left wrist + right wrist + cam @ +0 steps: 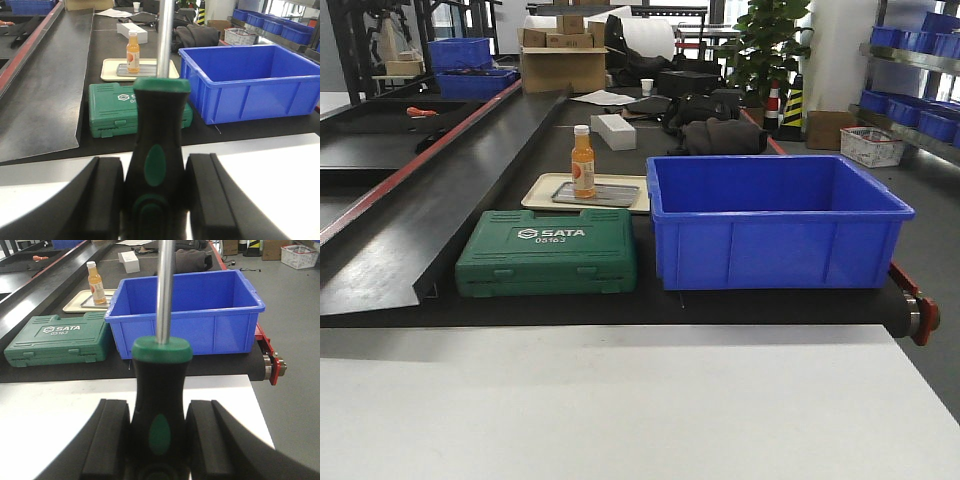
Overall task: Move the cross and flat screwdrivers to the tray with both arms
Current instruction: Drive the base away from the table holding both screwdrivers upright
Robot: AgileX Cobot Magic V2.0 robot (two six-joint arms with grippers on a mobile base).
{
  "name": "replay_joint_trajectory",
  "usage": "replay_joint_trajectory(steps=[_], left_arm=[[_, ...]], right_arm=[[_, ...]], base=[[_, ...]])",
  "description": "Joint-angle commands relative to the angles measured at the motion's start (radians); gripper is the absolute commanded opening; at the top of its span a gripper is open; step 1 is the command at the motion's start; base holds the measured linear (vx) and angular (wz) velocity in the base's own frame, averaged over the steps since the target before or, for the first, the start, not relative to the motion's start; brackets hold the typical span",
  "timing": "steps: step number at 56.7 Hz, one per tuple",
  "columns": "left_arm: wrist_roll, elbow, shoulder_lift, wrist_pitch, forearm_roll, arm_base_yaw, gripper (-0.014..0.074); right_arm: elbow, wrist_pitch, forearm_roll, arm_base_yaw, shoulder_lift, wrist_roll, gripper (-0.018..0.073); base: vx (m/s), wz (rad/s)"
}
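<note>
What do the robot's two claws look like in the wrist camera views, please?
Both the left claw and the right claw are matte black. Each has two thick, blocky fingers with flat inner faces, backed by curved black outer shells. No cables or markings show, and the arms themselves are out of view.

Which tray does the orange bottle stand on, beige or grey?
The grey tray, the smaller one lying on the beige tray; the orange bottle stands near its left end.
</note>
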Motion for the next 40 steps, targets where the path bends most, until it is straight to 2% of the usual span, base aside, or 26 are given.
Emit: replay_joint_trajectory(steps=[1,16,40], left_arm=[[-0.002,-0.026,-0.002,-0.089,-0.013,-0.007,0.0],[-0.002,-0.026,-0.003,-0.088,-0.013,-0.007,0.0],[-0.002,-0.026,-0.005,-0.088,-0.013,-0.007,0.0]], right_arm=[[-0.027,-0.093,-0.003,0.0,0.003,-0.003,-0.0008],[-0.027,-0.096,-0.003,0.0,0.007,-0.003,-0.0008],[-0.027,-0.096,-0.003,0.0,0.007,-0.003,-0.0008]], base=[[-0.02,-0.03],[-0.09,-0.08],[-0.23,-0.18]])
